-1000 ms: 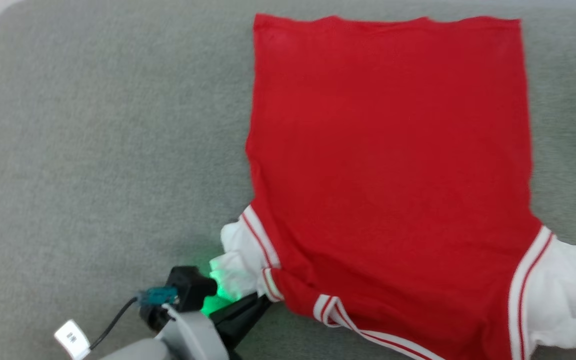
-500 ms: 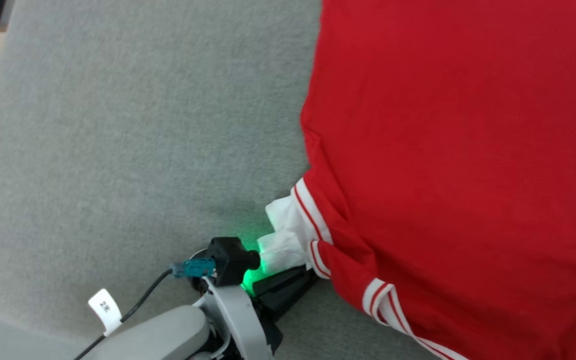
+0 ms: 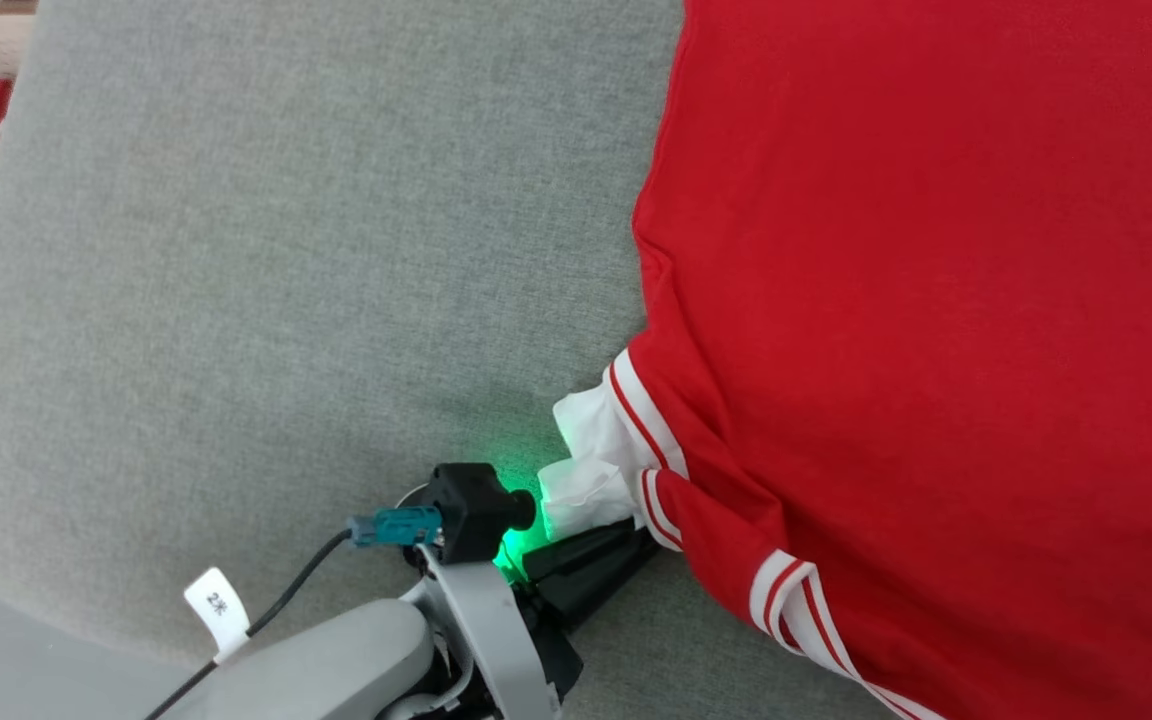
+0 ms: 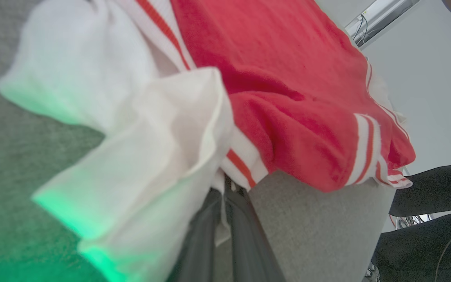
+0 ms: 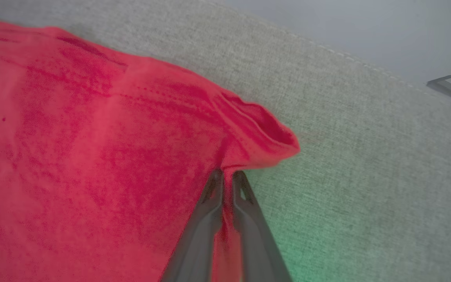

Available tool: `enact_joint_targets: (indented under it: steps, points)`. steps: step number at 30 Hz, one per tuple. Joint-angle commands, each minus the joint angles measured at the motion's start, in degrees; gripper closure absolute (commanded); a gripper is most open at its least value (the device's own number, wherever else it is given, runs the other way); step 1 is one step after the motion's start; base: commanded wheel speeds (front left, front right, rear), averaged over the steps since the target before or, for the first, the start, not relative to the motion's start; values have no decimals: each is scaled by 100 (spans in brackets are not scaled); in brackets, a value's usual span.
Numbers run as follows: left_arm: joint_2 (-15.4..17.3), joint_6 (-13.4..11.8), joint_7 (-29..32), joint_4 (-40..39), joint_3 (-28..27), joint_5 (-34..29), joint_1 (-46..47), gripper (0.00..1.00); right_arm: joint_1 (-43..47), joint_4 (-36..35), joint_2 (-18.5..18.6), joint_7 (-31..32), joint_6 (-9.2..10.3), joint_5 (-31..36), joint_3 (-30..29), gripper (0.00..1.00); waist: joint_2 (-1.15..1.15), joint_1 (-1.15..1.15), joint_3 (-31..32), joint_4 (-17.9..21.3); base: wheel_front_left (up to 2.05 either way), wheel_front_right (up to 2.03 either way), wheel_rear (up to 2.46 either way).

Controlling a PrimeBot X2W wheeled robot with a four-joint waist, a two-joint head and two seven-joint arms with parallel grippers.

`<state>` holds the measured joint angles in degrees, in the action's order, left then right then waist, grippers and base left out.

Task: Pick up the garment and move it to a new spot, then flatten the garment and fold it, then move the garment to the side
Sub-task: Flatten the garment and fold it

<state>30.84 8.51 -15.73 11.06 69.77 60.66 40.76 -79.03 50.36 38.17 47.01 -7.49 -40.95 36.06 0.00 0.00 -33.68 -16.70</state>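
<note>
Where my left claw (image 3: 624, 538) is clenched on the white sleeve (image 3: 591, 455) of the garment (image 3: 936, 300), the red body spreads ahead and to its right over the grey cushion (image 3: 286, 250); my right claw (image 5: 226, 177) pinches the garment's red edge between its tips.

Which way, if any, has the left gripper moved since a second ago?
No. The left gripper stays shut on the garment's white sleeve, same spot against its striped seam; the whole view shifted, so the camera moved.
</note>
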Motion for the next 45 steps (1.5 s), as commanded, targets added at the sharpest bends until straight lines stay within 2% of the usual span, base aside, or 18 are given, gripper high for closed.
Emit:
enact_joint_targets:
  steps: [1, 6, 8, 12, 19, 25, 28, 31, 34, 39, 40, 41, 42, 43, 45]
  points:
    - [170, -194, 133, 648, -89, 134, -109, 100, 294, 46, 55, -31, 2, -77, 103, 100, 0, 0, 154, 105, 0, 0, 0]
    - [304, -194, 109, 603, -366, 52, -362, 100, 738, -547, 430, -363, 4, -580, 336, 100, 0, 0, 623, 279, 0, 0, 0]
    - [357, -183, 93, 502, -506, 5, -545, 100, 1075, -915, 644, -474, 4, -1008, 361, 100, 0, 0, 823, 362, 0, 0, 0]
    - [351, -135, 72, 309, -672, -65, -865, 100, 2016, -1726, 1207, -588, 4, -1751, 469, 100, 0, 0, 1220, 516, 0, 0, 0]
    - [576, -116, 63, 158, -916, -91, -1258, 100, 3785, -3238, 2194, -1007, 4, -2457, 670, 100, 0, 0, 1656, 853, 0, 0, 0]
    - [727, -125, 62, 142, -1002, -140, -1417, 100, 5106, -4167, 2575, -1368, 4, -2730, 786, 100, 0, 0, 1752, 1068, 0, 0, 0]
    - [757, -133, 62, 134, -1060, -142, -1460, 100, 5822, -4581, 2621, -1580, 4, -2765, 849, 100, 0, 0, 1752, 1177, 0, 0, 0]
    - [793, -149, 62, 131, -1122, -146, -1492, 100, 6418, -4916, 2512, -1723, 4, -2624, 910, 100, 0, 0, 1719, 1259, 0, 0, 0]
    - [782, -165, 62, 158, -1213, -184, -1511, 100, 6854, -5228, 2243, -1647, 3, -2402, 1061, 100, 0, 0, 1697, 1337, 0, 0, 0]
    - [697, -174, 62, 225, -1342, -281, -1549, 100, 7000, -5260, 1751, -1727, 4, -2046, 819, 100, 0, 0, 1723, 1416, 0, 0, 0]
    - [688, -169, 62, 242, -1348, -291, -1557, 100, 6996, -5270, 1670, -1796, 4, -1949, 741, 91, 0, 0, 1732, 1425, 0, 0, 0]
    - [676, -163, 62, 256, -1350, -307, -1565, 100, 7017, -5289, 1604, -1835, 4, -1912, 675, 56, 0, 0, 1741, 1431, 0, 0, 0]
    - [665, -157, 62, 269, -1355, -317, -1572, 100, 7054, -5307, 1584, -1841, 4, -1896, 620, 14, 0, 0, 1750, 1433, 0, 0, 0]
    - [654, -153, 62, 285, -1360, -325, -1579, 100, 7084, -5378, 1599, -1823, 4, -1886, 571, 0, 0, 0, 1765, 1436, 0, 0, 0]
    - [622, -145, 62, 307, -1343, -335, -1592, 100, 7218, -5514, 1764, -1833, 5, -1977, 371, 0, 0, 0, 1820, 1403, 0, 0, 0]
